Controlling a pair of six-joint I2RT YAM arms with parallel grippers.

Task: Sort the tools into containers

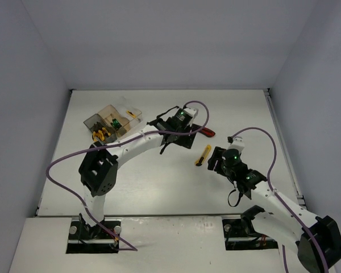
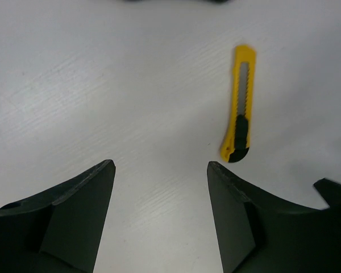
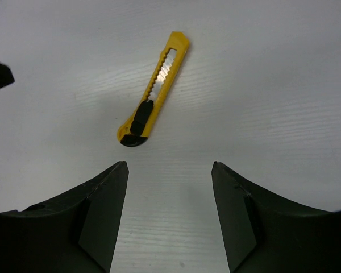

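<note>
At the far left of the white bench (image 1: 159, 187) stand the three joined containers in a row. The smoky dark grey bin (image 1: 90, 120) is the leftmost, and yellow and orange-handled pliers (image 1: 100, 135) lie at its near end. The amber-brown bin (image 1: 108, 109) is next to it and holds a black-green screwdriver (image 1: 116, 123). The clear bin (image 1: 138, 110) is on the right, with a slim yellow tool (image 1: 133, 115) inside that is too small to name for certain.

Right of the bins, the left arm reaches across to mid-bench. The left fingers (image 1: 179, 142) (image 2: 85, 193) point down at bare bench, spread apart with nothing between them. Just right of that wrist, the red end of the red-black utility knife (image 1: 208, 133) pokes out on the bench. The rest of it is hidden behind the black gripper body.

A little nearer and to the right lies the yellow utility knife (image 1: 203, 154) (image 2: 241, 102) (image 3: 152, 91). It lies flat on the bench outside the containers, with its black end toward the near side and its yellow tip toward the far side. Its segmented blade shows in the slot. In the left wrist view it sits ahead and to the right of the fingers, not touching them.

Just right of this knife are the right fingers (image 1: 216, 162) (image 3: 96, 210). They are parted too, holding nothing, with only bare bench in the gap. In the right wrist view the knife lies ahead and slightly left of them, close to them but not touching.
</note>
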